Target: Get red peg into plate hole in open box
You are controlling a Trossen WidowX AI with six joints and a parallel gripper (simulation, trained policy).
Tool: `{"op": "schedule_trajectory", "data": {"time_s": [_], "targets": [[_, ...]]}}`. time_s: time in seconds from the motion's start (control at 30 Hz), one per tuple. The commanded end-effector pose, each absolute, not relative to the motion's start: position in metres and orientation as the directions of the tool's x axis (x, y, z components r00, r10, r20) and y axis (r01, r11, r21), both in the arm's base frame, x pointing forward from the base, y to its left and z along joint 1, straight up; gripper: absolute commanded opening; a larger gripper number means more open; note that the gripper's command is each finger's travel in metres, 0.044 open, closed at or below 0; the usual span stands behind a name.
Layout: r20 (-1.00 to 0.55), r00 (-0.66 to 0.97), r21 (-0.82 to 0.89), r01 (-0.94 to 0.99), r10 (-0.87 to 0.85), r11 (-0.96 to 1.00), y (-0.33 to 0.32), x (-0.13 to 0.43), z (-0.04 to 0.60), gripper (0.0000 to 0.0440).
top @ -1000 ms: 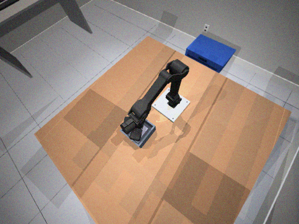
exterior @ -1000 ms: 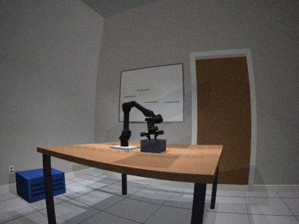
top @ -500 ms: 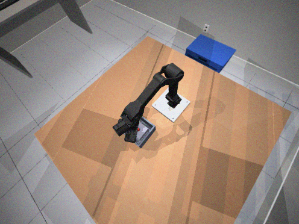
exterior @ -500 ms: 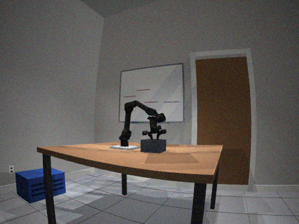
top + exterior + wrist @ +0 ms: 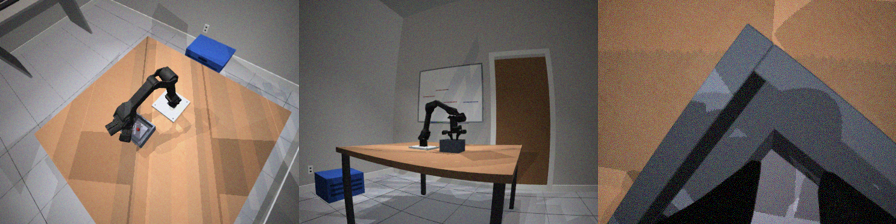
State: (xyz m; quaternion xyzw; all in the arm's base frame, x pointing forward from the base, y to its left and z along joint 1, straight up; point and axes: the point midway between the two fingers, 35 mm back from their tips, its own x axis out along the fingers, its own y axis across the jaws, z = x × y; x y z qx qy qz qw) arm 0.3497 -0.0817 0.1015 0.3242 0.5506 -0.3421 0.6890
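Note:
The red peg (image 5: pixel 137 129) shows in the top view as a small red spot at the middle of the light plate (image 5: pixel 143 130) (image 5: pixel 774 182) inside the box. How deep it sits in the hole cannot be told. The grey open box (image 5: pixel 149 136) (image 5: pixel 452 146) (image 5: pixel 798 70) stands on the table. My gripper (image 5: pixel 454 138) (image 5: pixel 789 176) points down at the box's opening, its fingertips around rim height. Its fingers are apart, with nothing visible between their tips. The peg and the hole are out of sight in the wrist view.
The arm reaches over from its white base plate (image 5: pixel 161 109) (image 5: pixel 431 147), which lies close to the box on the wooden table (image 5: pixel 169 186) (image 5: pixel 419 159). The box walls stand around the lower plate. A blue case (image 5: pixel 211 49) (image 5: pixel 339 183) is on the floor beyond the table.

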Motion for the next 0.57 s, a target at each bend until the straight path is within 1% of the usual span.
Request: {"op": "schedule_trajectory", "data": {"time_s": [0.0, 0.53], "targets": [[-0.985, 0.135, 0.054, 0.829, -0.106, 0.557, -0.089, 0.352, 0.098, 0.0124], [-0.986, 0.088, -0.002, 0.847, -0.143, 0.531, -0.131, 0.350, 0.102, 0.0126]]}}
